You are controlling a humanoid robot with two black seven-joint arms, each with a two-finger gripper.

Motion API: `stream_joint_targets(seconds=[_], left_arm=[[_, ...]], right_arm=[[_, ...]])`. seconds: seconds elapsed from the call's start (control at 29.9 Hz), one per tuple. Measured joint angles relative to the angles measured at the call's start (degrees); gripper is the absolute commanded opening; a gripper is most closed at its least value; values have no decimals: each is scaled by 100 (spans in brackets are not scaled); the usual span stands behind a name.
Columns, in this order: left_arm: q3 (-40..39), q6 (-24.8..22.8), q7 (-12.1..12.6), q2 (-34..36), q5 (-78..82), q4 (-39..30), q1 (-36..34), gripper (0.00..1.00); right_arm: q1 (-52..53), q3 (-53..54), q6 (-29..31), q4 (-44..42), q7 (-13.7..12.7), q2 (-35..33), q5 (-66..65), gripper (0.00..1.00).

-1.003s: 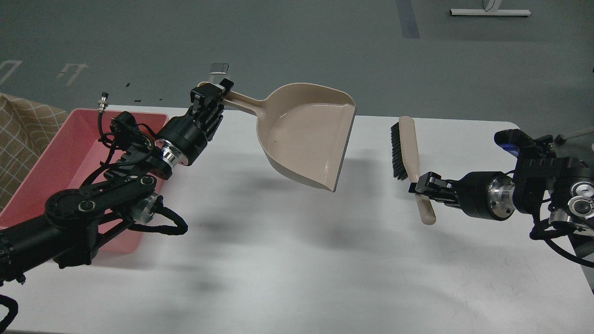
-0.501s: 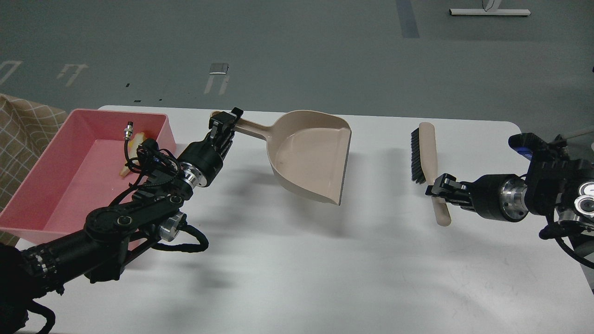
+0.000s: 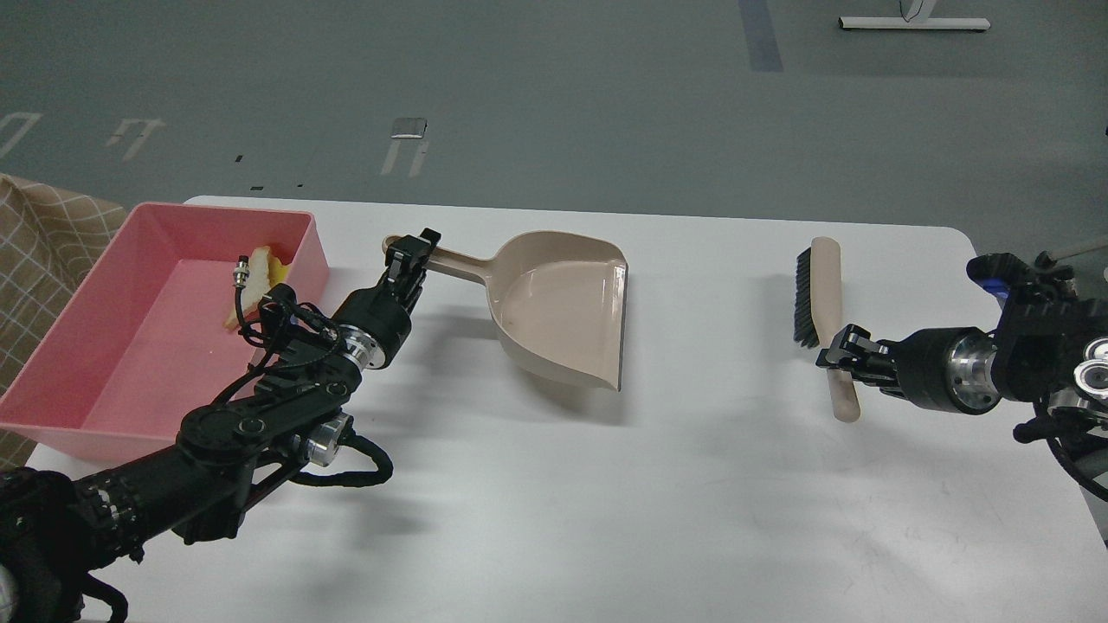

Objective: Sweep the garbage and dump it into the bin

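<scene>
head view. white tabletop [image 3: 554, 484], rounded corners, grey floor beyond its far edge.

item: bin [image 3: 104, 363], pink rectangular tub, at the left edge of the tabletop toward the far left corner, overhanging the left side slightly.

item: garbage [image 3: 260, 272], a white bread slice with brown crust and a bright yellow piece, lying together inside the bin near its far right corner, partly hidden by a cable connector on the left arm.

item: dustpan [image 3: 558, 311], beige, near the far edge at mid-table, open mouth facing right, handle pointing left; its right lip sits low, at or just above the surface, contact cannot be told.

item: left gripper [image 3: 409, 264], fingers closed around the end of the dustpan handle, just right of the bin.

item: brush [image 3: 827, 303], beige handle, black bristles facing left, lying lengthwise near the far right corner; whether it touches the table cannot be told.

item: right gripper [image 3: 835, 353], fingers clamped on the near part of the brush handle, arm entering from the right edge.

item: checked tan cloth [image 3: 43, 251], off the table, behind the bin at left.
</scene>
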Motion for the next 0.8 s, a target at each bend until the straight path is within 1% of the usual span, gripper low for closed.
stream_joint_targets(seconds=[0.37, 0.6, 0.74, 0.77, 0.8], left_arm=[[-13, 10, 0, -263, -15, 465, 0, 0], [-46, 10, 0, -367, -25, 523, 27, 0], [-64, 9, 0, -376, -56, 524, 28, 0], [-67, 8, 0, -376, -60, 525, 28, 1], [-70, 6, 0, -376, -61, 525, 28, 6]], right_arm=[[6, -9, 0, -22, 0, 73, 0, 6], [6, -25, 0, -22, 0, 88, 0, 12], [8, -26, 0, -22, 0, 89, 0, 14], [8, -26, 0, -22, 0, 89, 0, 14], [8, -26, 0, -22, 0, 89, 0, 14]])
